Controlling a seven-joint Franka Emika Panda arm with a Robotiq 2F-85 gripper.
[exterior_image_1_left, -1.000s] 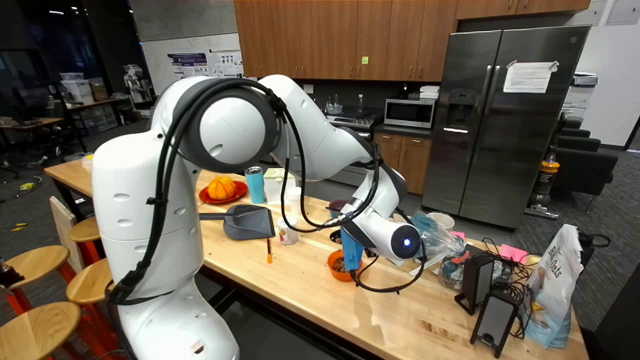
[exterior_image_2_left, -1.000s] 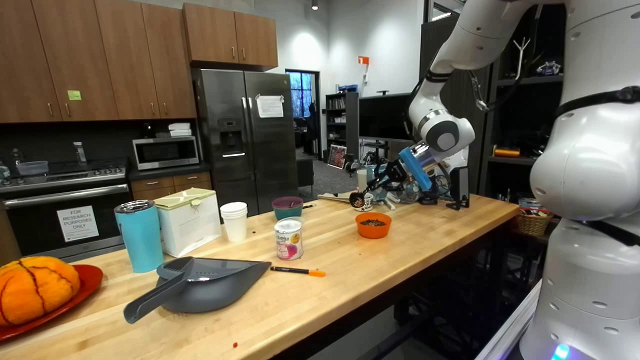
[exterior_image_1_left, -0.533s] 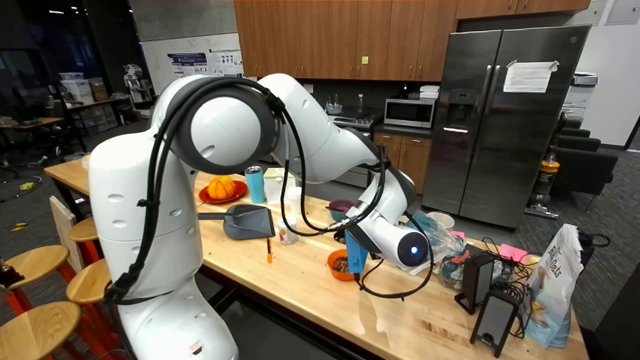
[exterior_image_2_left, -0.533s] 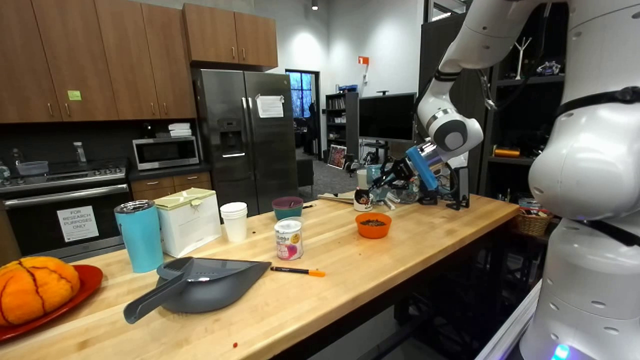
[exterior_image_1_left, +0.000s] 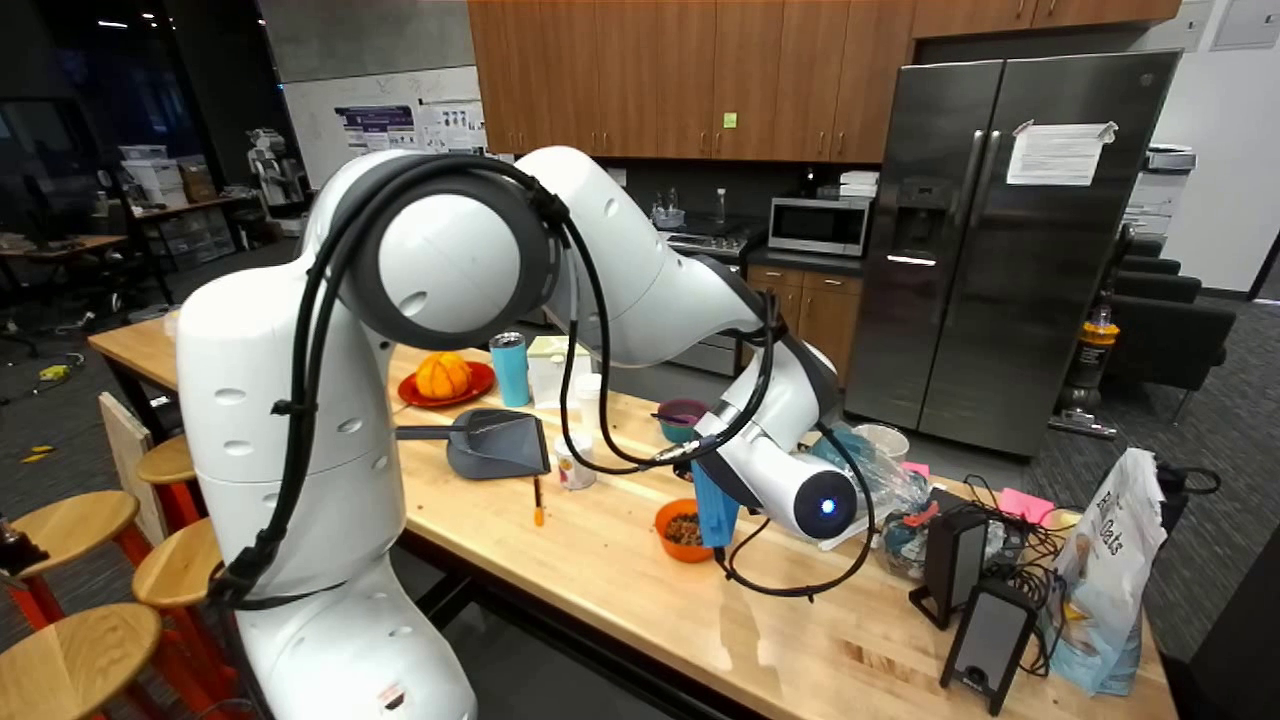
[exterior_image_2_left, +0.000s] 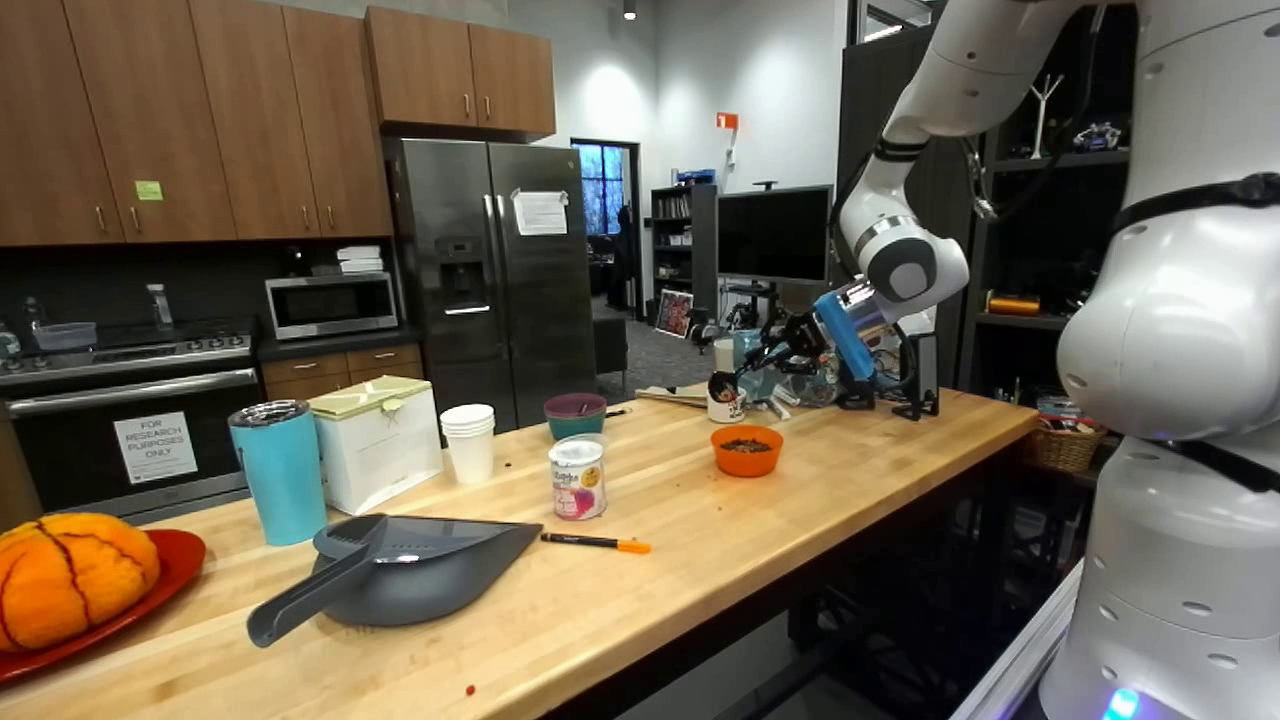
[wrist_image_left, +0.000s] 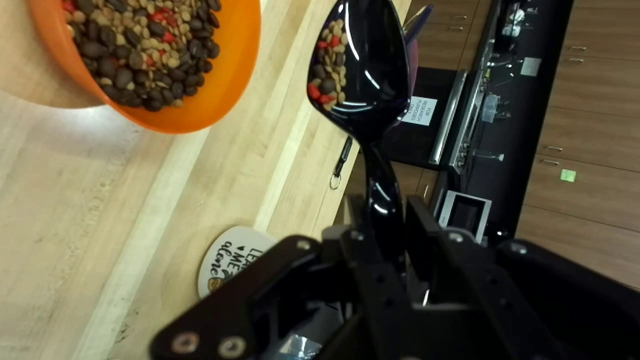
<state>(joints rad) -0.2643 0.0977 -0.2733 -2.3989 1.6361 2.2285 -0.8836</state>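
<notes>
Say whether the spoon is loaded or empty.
Loaded, but not full: in the wrist view, dark, tan and red bits lie along one side of the spoon.

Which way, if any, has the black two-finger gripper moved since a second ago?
Yes. The black two-finger gripper has shifted slightly toward picture right in an exterior view, judged against the round orange bowl, which has stayed put.

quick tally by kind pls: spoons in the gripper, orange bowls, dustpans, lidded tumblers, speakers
Glossy black spoon in the gripper: 1
Round orange bowl: 1
Grey plastic dustpan: 1
Light-blue lidded tumbler: 1
Black box-shaped speakers: 2
Total: 6
</notes>
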